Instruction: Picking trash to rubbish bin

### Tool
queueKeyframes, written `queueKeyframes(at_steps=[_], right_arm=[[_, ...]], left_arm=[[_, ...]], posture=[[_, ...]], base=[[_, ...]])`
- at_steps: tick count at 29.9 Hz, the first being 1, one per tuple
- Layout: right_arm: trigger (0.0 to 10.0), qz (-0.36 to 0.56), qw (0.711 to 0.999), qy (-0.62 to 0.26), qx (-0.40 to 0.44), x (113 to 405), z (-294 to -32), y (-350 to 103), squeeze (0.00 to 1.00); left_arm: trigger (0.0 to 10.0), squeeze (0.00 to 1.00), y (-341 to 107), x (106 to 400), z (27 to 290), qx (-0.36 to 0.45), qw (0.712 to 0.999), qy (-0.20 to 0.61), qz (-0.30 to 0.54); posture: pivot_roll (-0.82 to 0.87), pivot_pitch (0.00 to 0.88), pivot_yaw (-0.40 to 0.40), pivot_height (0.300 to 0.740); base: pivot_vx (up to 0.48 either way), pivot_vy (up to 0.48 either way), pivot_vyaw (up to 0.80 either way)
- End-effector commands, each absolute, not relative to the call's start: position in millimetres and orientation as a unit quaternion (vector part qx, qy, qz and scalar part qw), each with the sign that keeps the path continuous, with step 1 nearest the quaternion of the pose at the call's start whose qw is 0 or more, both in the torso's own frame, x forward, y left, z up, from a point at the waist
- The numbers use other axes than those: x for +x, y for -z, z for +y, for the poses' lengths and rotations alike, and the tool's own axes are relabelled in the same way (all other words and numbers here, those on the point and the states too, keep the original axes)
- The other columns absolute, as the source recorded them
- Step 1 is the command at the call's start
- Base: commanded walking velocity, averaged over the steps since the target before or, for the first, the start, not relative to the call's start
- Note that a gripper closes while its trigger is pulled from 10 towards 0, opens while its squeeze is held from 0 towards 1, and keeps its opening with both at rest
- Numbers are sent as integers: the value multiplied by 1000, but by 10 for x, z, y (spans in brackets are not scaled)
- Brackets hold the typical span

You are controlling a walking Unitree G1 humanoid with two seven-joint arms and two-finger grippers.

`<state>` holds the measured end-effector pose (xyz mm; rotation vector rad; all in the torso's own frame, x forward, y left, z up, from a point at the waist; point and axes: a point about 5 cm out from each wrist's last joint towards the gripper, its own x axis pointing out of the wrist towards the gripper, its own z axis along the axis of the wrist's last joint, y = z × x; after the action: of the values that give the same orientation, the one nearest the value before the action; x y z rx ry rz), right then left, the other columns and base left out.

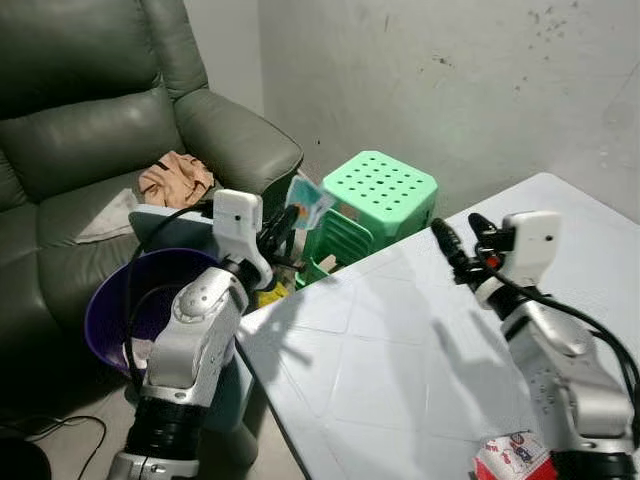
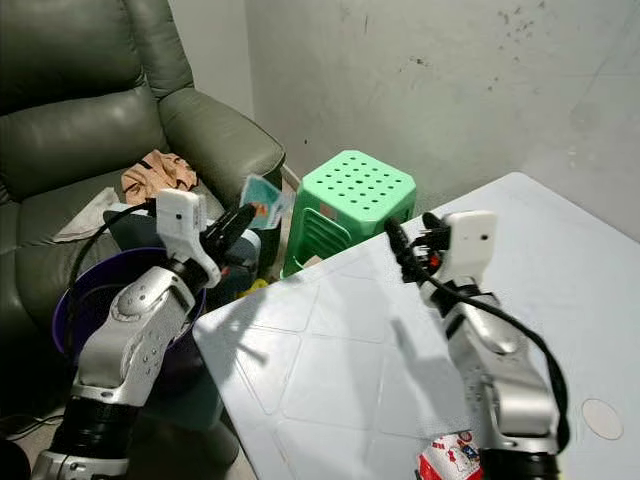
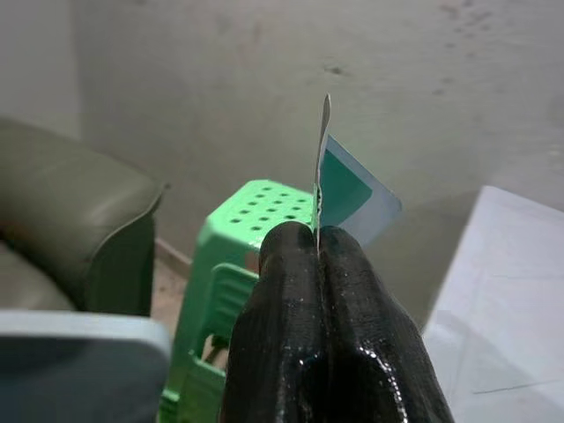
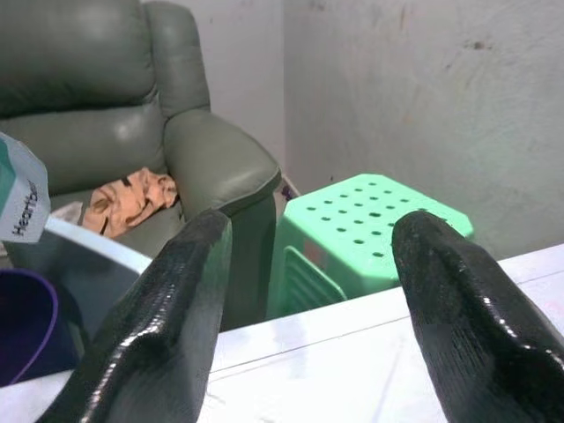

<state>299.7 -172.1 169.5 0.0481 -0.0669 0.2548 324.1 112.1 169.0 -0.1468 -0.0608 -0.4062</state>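
- The left gripper pinches a small packet, held up off the white worktop's left edge, between the purple bin and the green stool.
- The left wrist view gives the close look: black fingers pressed together on the packet, seen edge-on, teal and white, thin and flat.
- The right wrist view catches lettering on the packet's pale side, readable in part: "Heartb".
- The right gripper hovers above the worktop, fingers spread wide with nothing between them.
- From the head view, a red-and-white wrapper lies at the worktop's near edge by the right arm.
- An orange cloth sits on the grey-green sofa.
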Motion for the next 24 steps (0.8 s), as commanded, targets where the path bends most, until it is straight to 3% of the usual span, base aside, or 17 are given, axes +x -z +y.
queueKeyframes(at_steps=[1, 6, 8, 13, 22, 23, 24], right_arm=[[10000, -33, 992, -118, 24, 2994, -1726, -1680, 1000], [10000, -37, 994, -101, 26, 2944, -1706, -1588, 1000], [10000, -45, 995, -83, 21, 2907, -1720, -1554, 1000], [10000, -46, 996, -69, 28, 2852, -1762, -1489, 1000], [10000, -57, 998, -38, 15, 2763, -1854, -1357, 1000], [10000, -59, 997, -40, 16, 2758, -1853, -1349, 631], [10000, -60, 997, -44, 17, 2748, -1846, -1333, 0]], left_arm=[[10000, 0, -1662, 3247, 1166, -61, 980, 186, -30], [10000, 0, -1532, 3224, 1301, -15, 990, 134, -46], [10000, 0, -1501, 3234, 1425, -37, 996, 77, -40], [10000, 0, -1466, 3198, 1459, -16, 996, 79, -42], [10000, 0, -1415, 3145, 1437, -52, 994, 87, -48], [10000, 0, -1411, 3139, 1424, -55, 993, 92, -47], [10000, 0, -1393, 3129, 1412, -56, 993, 93, -45]], posture=[[-84, 62, -57, 740], [-88, 54, -54, 740], [-90, 55, -53, 740], [-94, 45, -52, 740], [-92, 29, -56, 740], [-92, 27, -58, 740], [-92, 26, -60, 740]], base=[[0, 0, 0], [0, 0, 0], [0, 0, 0], [0, 0, 0], [0, 0, 0], [0, 0, 0], [0, 0, 0]])
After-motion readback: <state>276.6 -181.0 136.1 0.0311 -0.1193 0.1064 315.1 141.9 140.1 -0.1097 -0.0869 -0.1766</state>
